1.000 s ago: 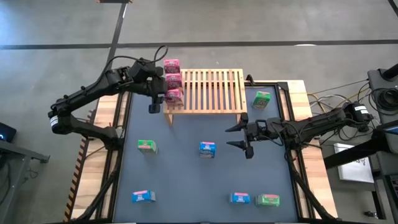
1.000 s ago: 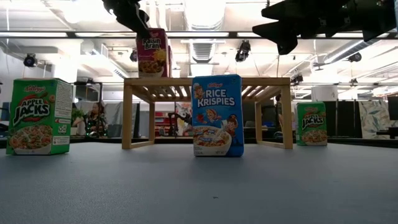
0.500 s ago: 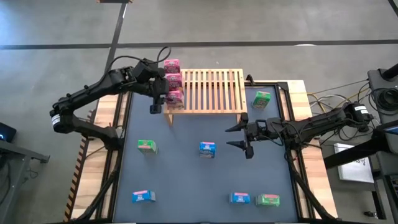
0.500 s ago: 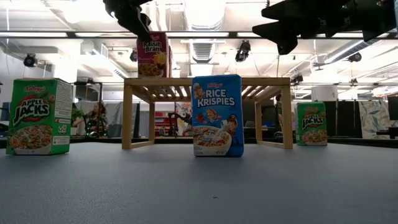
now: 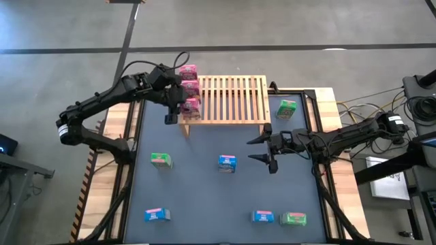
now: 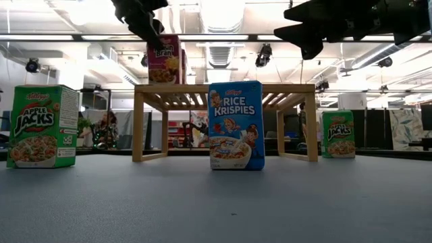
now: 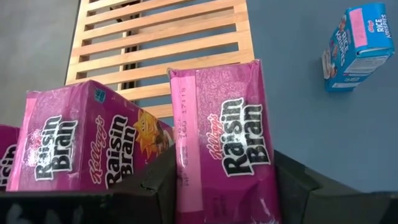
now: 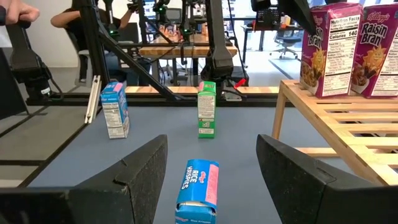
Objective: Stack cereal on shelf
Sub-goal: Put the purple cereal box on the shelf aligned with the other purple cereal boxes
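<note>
My left gripper is partly open around a pink Raisin Bran box at the near-left corner of the shelf, beside a second Raisin Bran box; a third is cut off at the edge. My left arm reaches across from the table's left side. My right gripper hovers with its fingers spread to the right of a blue Rice Krispies box. A green Apple Jacks box stands further left.

pink cardboard cereal box: "Kellogg's Raisin Bran" | blue cardboard cereal box: "Kellogg's Rice Krispies" | green cardboard cereal box: "Kellogg's Apple Jacks" | side panel of pink box on wooden slatted rack: "Nutrition Facts", "Calories 140"
</note>
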